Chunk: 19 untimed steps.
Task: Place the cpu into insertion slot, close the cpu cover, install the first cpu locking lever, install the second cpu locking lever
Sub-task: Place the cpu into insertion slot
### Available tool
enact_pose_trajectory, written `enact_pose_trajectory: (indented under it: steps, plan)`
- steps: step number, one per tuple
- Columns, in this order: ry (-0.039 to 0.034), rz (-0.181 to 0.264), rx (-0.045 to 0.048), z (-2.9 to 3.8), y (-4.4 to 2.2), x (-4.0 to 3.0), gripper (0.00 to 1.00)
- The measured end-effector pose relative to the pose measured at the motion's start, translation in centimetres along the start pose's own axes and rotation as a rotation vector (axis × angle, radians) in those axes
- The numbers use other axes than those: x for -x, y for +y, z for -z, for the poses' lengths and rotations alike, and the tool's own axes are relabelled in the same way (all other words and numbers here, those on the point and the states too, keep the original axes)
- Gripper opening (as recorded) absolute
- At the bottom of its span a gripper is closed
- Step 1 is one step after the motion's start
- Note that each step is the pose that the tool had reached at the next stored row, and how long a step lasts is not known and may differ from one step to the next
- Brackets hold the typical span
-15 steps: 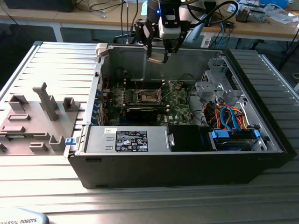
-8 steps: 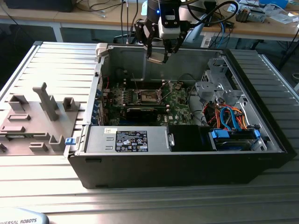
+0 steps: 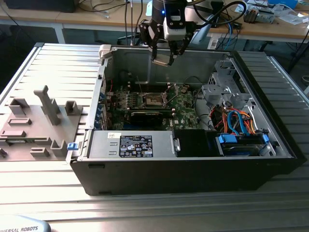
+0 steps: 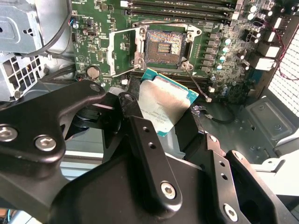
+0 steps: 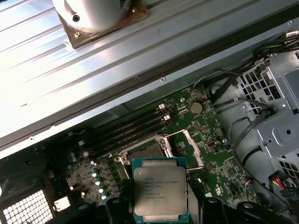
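Note:
My gripper (image 3: 163, 54) hangs above the open computer case, shut on the cpu (image 3: 161, 61), which it holds by two opposite edges. Both wrist views show the cpu (image 4: 164, 103) (image 5: 160, 193) with its silver-grey top and green rim between the black fingers (image 4: 140, 135). Below it on the green board lies the insertion slot (image 4: 163, 45) (image 3: 155, 99), dark, square and bare; in the first wrist view the slot (image 5: 144, 151) is partly hidden behind the chip. The cpu cover (image 4: 122, 50) (image 5: 192, 148) is swung open beside the slot. Thin wire levers (image 4: 198, 86) stand loose by it.
Long memory slots (image 4: 177, 14) run along one side of the socket. A black card (image 3: 147, 117) crosses the board in front of it. A metal drive cage (image 3: 223, 87) and cables (image 3: 239, 121) are at the exterior view's right. Grey fixtures (image 3: 48, 106) sit left of the case.

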<state>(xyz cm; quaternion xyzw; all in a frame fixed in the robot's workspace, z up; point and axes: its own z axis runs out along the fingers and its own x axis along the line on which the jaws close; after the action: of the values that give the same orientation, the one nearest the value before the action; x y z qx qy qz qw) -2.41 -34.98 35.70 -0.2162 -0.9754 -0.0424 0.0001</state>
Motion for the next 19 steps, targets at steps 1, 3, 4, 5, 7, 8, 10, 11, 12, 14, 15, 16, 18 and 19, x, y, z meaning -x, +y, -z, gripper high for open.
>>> enact_pose_trajectory:
  steps: [1,3,4,5,7,8,10,11,12,14,15,16,18,19]
  plan:
    - [-0.0001,-0.001,0.0000,0.00,0.00,0.00,0.54]
    - [-0.0003,-0.004,0.0001,0.00,0.00,0.00,0.54]
    - [-0.0005,-0.006,0.0001,0.00,0.00,0.00,0.54]
    - [-0.0006,-0.006,0.0001,0.00,0.00,0.00,0.54]
    - [-0.0008,-0.009,0.0002,0.00,0.00,0.00,0.54]
    - [-0.0008,-0.010,0.0002,0.00,0.00,0.00,0.54]
    - [-0.0011,-0.013,0.0002,0.00,0.00,0.00,0.54]
    - [-0.0012,-0.014,0.0002,0.00,0.00,0.00,0.54]
    - [-0.0013,-0.015,0.0002,0.00,0.00,0.00,0.54]
    - [-0.0014,-0.017,0.0002,0.00,0.00,0.00,0.54]
    - [-0.0015,-0.018,0.0003,0.00,0.00,0.00,0.54]
    - [-0.0016,-0.019,0.0003,0.00,0.00,0.00,0.54]
    - [-0.0017,-0.020,0.0003,0.00,0.00,0.00,0.54]
    - [-0.0018,-0.022,0.0003,0.00,0.00,0.00,0.54]
